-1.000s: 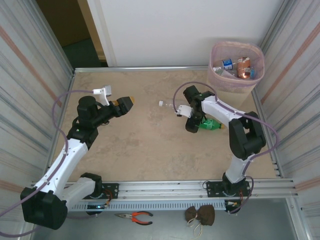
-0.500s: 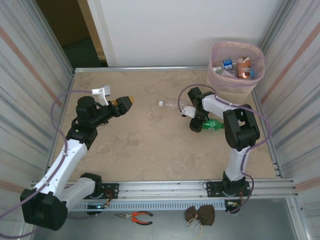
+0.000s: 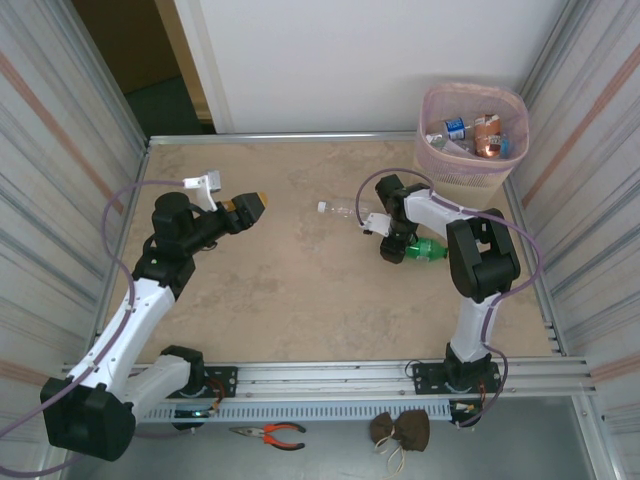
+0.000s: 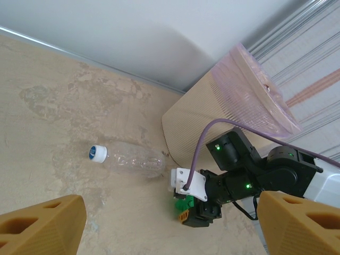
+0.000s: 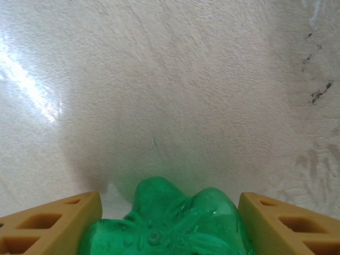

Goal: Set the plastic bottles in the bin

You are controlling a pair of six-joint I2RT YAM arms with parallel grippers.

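My right gripper (image 5: 170, 197) straddles the green bottle (image 5: 164, 226) at lower centre, grip not discernible; I should squeeze evenly before lifting.

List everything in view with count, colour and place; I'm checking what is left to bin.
green bottle: one, green, on the table near the bin
clear bottle: one, clear with a blue-white cap, lying mid-table
bin: one, beige with pink liner, far right corner
bottles in bin: several, mixed colours, inside the bin
table: one, beige
pliers: one, red handles, front ledge
pouch: one, brown, front ledge
left gripper: one, orange fingers, open over the table's left side
right gripper: one, orange fingers, either side of the green bottle
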